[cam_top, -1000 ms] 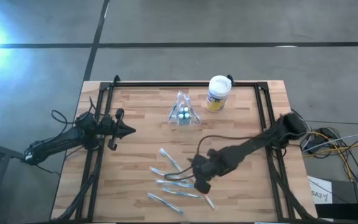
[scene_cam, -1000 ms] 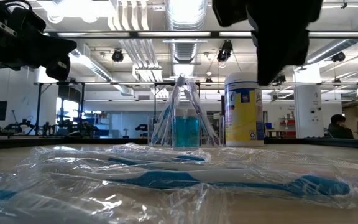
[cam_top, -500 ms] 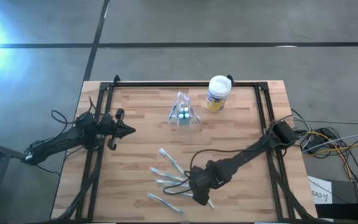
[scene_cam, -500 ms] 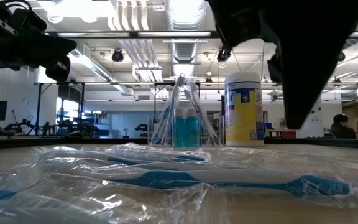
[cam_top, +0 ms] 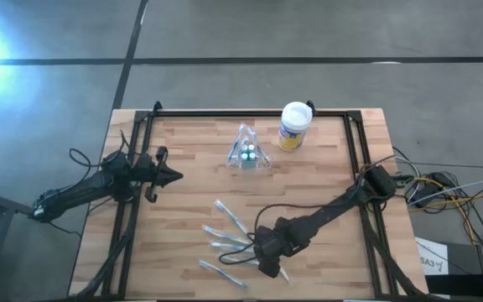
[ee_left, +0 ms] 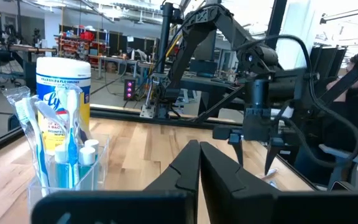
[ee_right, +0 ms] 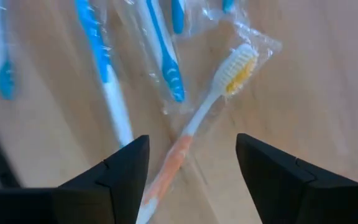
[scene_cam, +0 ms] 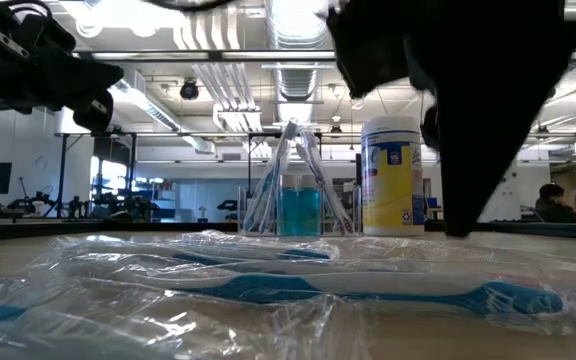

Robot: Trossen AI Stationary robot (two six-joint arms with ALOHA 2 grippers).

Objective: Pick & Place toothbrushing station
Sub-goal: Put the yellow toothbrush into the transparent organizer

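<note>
right hand (cam_top: 268, 262) hung low over the wrapped toothbrushes (cam_top: 225, 243), fingers spread wide around the orange toothbrush (ee_right: 185, 134), not yet gripping. left hand (cam_top: 174, 176) waited, shut, at the table's (cam_top: 325, 168) left edge. toothbrushing station (cam_top: 248, 151) stood far back beside the canister (cam_top: 294, 124). next, i'd guess: lower, close.

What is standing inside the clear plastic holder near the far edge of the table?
The clear holder contains wrapped blue-and-white toothbrushes standing upright and small blue bottles with white caps. The holder's floor and the bottles' lower ends are hidden behind the left gripper in the left wrist picture.
</note>
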